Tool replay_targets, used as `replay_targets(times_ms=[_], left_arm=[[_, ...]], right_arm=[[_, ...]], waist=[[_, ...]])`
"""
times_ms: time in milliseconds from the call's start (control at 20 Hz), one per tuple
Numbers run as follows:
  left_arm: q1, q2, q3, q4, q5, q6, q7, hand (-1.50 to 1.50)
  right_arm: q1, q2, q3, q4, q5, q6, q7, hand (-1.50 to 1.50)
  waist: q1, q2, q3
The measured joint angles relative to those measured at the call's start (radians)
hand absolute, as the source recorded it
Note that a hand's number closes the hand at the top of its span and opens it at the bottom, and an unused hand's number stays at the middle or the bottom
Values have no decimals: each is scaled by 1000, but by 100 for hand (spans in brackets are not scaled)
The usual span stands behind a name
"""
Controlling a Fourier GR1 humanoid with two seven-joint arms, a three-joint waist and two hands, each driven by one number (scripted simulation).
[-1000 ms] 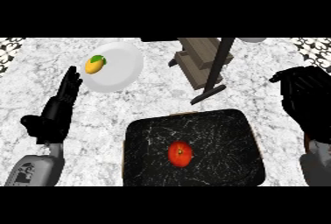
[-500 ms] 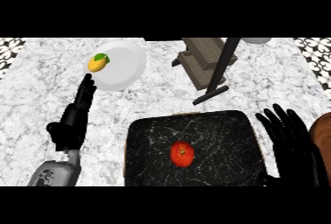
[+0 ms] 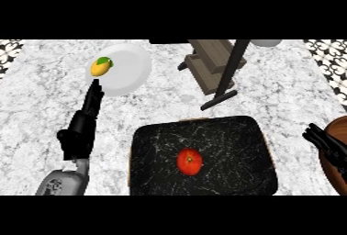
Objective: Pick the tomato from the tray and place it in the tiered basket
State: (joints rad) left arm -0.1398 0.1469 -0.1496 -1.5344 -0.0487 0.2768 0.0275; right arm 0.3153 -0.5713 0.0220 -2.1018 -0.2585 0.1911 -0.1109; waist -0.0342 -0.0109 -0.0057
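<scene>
A red tomato (image 3: 190, 161) lies near the middle of the black tray (image 3: 156, 142) at the lower centre. The tiered basket (image 3: 214, 64) stands at the back, a tan wooden tier with a dark pole slanting down to the counter. My left hand (image 3: 80, 131) rests open at the left, fingers pointing up toward the white plate, well apart from the tray. Only the fingers of my right hand (image 3: 328, 145) show at the right edge, straight and empty, to the right of the tray.
A white plate (image 3: 132, 73) at the back left carries a yellow-green mango (image 3: 101, 67). A brown wooden bowl (image 3: 336, 156) sits at the right edge beside my right hand. A pale object (image 3: 266, 42) peeks in at the top right.
My right hand has drawn back to the right, from beside the tray to the view's right edge. The brown bowl now shows more. The left hand has barely shifted.
</scene>
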Motion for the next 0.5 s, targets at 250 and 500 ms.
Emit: replay_targets(times_ms=[250,500], left_arm=[[7,3,-8,-9,-3,-8,0,0],[-8,-10,-24,-2,-18,-6,1,0]], right_arm=[[-9,-150,11,-196,206,-22,217,-150],[-73,-234,98,-363,313,-23,533,-150]], waist=[[15,2,-2],[37,9,-2]])
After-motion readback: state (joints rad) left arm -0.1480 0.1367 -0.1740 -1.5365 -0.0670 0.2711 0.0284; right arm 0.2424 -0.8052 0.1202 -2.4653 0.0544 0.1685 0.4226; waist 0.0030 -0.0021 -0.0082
